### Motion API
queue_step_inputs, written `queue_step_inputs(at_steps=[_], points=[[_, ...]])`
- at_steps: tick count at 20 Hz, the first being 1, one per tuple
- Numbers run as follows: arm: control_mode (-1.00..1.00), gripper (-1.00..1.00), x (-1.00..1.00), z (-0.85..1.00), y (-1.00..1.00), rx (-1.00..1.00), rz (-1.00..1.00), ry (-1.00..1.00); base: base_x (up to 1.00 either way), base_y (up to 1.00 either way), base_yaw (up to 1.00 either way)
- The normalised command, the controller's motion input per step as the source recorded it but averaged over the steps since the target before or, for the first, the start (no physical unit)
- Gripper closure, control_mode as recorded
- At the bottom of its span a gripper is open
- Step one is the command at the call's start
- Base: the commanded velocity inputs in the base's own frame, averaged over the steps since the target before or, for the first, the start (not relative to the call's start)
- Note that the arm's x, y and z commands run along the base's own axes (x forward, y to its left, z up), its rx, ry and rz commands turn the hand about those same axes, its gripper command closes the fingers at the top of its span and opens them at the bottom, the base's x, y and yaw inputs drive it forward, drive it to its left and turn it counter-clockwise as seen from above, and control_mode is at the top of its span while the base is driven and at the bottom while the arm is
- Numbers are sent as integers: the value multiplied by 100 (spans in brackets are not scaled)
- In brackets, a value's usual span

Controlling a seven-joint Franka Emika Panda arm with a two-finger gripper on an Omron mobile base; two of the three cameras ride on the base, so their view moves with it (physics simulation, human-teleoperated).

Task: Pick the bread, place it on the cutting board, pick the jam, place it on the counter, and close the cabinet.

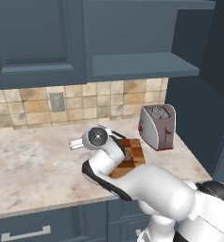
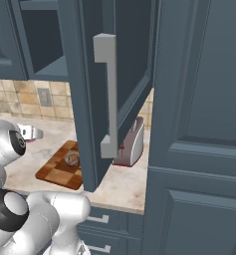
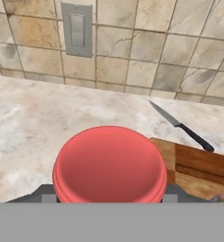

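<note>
Robot arm bent low over the beige marbled stone counter, its gripper clamped on the small red jam jar just left of the striped wooden cutting board, where the lumpy brown bread sits; the dark blue-grey cabinet door hangs open.

A small lumpy brown bread loaf is sitting on the striped wooden cutting board; a silver toaster is standing at the board's three o'clock.

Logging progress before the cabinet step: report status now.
Tool holds the jam, low over the counter. Bread sits on the cutting board. Cabinet door open. Knife lies behind board.
</note>
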Motion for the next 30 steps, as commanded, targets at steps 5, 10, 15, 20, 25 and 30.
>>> queue_step_inputs(at_steps=[5, 10, 15, 20, 25, 30], points=[[-100, 100, 24, -11, 5, 0, 0, 0, 0, 0, 0], [-100, 100, 18, -10, 7, 0, 0, 3, 0, 0, 0], [-100, 100, 14, -14, 4, 0, 0, 3, 0, 0, 0], [-100, 100, 21, -15, 4, 0, 0, 2, 0, 0, 0], [-100, 100, 22, -18, 7, 0, 0, 2, 0, 0, 0], [-100, 100, 3, -16, 4, 0, 0, 5, 0, 0, 0]])
